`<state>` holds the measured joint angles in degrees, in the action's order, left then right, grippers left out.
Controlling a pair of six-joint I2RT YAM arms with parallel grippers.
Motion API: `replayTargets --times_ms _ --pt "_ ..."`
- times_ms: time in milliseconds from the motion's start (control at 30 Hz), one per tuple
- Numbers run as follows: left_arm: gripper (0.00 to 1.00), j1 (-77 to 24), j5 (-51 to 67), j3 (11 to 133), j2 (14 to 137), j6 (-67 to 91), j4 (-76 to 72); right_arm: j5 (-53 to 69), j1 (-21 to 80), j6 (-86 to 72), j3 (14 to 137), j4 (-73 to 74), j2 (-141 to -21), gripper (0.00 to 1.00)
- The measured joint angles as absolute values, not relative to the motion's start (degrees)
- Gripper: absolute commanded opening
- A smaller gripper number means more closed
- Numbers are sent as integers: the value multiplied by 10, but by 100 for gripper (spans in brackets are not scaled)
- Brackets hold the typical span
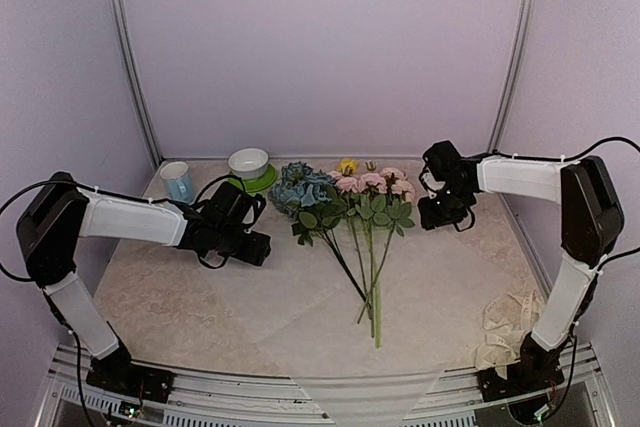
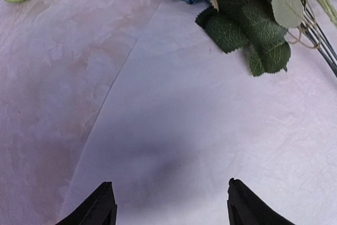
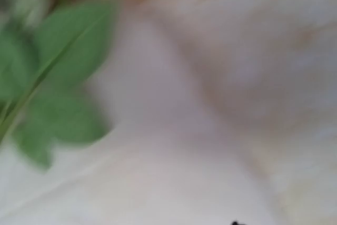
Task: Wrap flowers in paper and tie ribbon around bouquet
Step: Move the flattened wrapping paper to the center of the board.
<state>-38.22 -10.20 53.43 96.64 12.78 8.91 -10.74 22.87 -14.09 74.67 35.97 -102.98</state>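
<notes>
Top external view: the flowers (image 1: 350, 209) lie mid-table, heads far and stalks running near, with blue hydrangea on the left, pink blooms on the right and a yellow one behind. Under them the paper (image 1: 300, 292) is spread flat, one corner reaching the table's near edge. The ribbon (image 1: 508, 327) is heaped at the near right, beside the right arm's base.

The left gripper (image 1: 256, 246) sits just left of the flowers, jaws wide over the paper with nothing between them. The right gripper (image 1: 440, 213) is just right of the pink blooms. Its wrist view is all blur, so I can't tell how its jaws stand.

The table (image 1: 150, 287) is marbled beige. At far left are a blue cup (image 1: 177, 181) and a white bowl (image 1: 248, 162) on a green plate (image 1: 264, 183). Pale lilac walls close it in, with metal poles (image 1: 130, 57) in the far corners.
</notes>
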Motion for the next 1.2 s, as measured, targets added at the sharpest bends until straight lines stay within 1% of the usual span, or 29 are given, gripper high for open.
replayTargets --times_ms 167,300,533,800,933,1033,1133,1167,1200 --pt "71 -389 -92 513 977 139 96 -1 235 -155 678 331 -1028 44" --pt "71 -389 -95 516 1013 146 88 48 235 -170 651 298 -1047 40" --pt "70 -376 -112 546 1051 148 58 48 235 -189 658 237 -1075 40" --pt "70 -329 -121 590 1092 146 43 29 235 -192 714 214 -1124 39" --pt "70 -311 -121 620 1115 140 41 28 235 -191 750 211 -1150 43" --pt "72 -308 -120 634 1123 129 45 27 234 -187 771 220 -1161 47" --pt "79 -307 -112 635 1115 121 60 47 223 -173 787 245 -1164 50" --pt "82 -306 -108 634 1111 119 68 61 213 -168 791 250 -1162 53" --pt "84 -305 -102 632 1103 118 79 72 203 -163 794 252 -1161 58"
